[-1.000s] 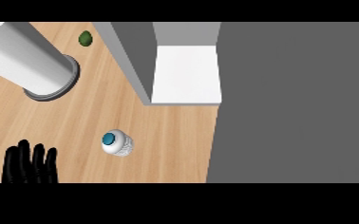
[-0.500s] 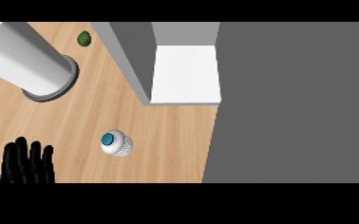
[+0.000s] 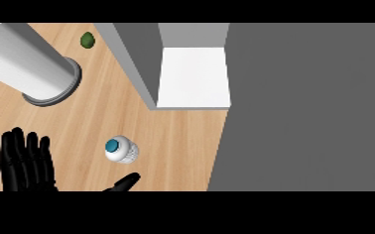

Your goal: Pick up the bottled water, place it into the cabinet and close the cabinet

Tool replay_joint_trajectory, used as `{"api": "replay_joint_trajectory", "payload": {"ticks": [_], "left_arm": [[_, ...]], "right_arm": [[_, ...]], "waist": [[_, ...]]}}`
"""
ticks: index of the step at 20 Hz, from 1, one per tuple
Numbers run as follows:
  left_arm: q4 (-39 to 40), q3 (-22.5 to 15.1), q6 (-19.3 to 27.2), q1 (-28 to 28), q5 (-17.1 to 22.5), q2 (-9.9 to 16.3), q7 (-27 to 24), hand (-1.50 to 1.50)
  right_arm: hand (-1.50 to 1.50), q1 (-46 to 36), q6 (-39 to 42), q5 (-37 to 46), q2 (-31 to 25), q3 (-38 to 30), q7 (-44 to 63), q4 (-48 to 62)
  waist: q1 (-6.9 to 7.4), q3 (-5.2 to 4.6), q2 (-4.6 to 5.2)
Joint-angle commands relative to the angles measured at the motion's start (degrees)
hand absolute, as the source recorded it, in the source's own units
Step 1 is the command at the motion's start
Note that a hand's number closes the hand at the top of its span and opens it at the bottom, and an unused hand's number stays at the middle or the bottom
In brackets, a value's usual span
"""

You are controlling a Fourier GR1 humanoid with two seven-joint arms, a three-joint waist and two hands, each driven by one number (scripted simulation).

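1. My left hand (image 3: 26,161) sits at the lower left edge of the wooden counter (image 3: 176,148); its fingers are straight and point up, and it holds nothing — it is moving up into view, reaching for the bottle.
2. My left thumb (image 3: 124,182) pokes in at the bottom edge; I see only a dark tip of it.
3. The bottled water (image 3: 121,149) stands on the counter, and I look down on its blue cap; it is just above my left thumb, but no hand touches it.
4. The cabinet (image 3: 194,77) is up and to the right of the bottle, well apart from it; its white shelf shows, so I think the door is open and ready for the bottle.
5. I think the job is at the very start — first I must grab the bottle; it is tall and round, so it could tip if I bump it.
6. A big grey tube (image 3: 36,74) lies at the upper left, and a small green thing (image 3: 87,40) sits near the top; they are not part of my job.
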Motion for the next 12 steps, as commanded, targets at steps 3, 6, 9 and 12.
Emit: {"api": "replay_joint_trajectory", "payload": {"ticks": [3,6,9,12], "left_arm": [[4.5,3.0,0.8,-0.2,4.9,0.3,-4.3,-1.50],[8.7,3.4,2.0,2.0,9.6,-0.3,-10.9,-1.50],[12.0,7.8,-1.8,-0.6,16.5,1.2,-12.9,-1.50],[20.0,10.8,-4.3,-3.0,22.7,0.0,-20.5,-1.50]], "right_arm": [[-1.50,0.9,-3.4,10.2,0.5,6.2,-0.1,-1.5],[-1.50,3.2,-3.2,9.1,-2.2,6.3,0.9,-7.0],[-1.50,1.7,-2.2,5.3,-4.5,3.3,5.0,-9.9],[-1.50,-0.3,-3.5,5.6,-3.0,3.7,2.4,-5.8]], "waist": [[0.08,-0.02,-0.04],[-0.07,-0.06,-0.16],[-0.06,-0.05,-0.05],[0.05,-0.08,0.03]]}}
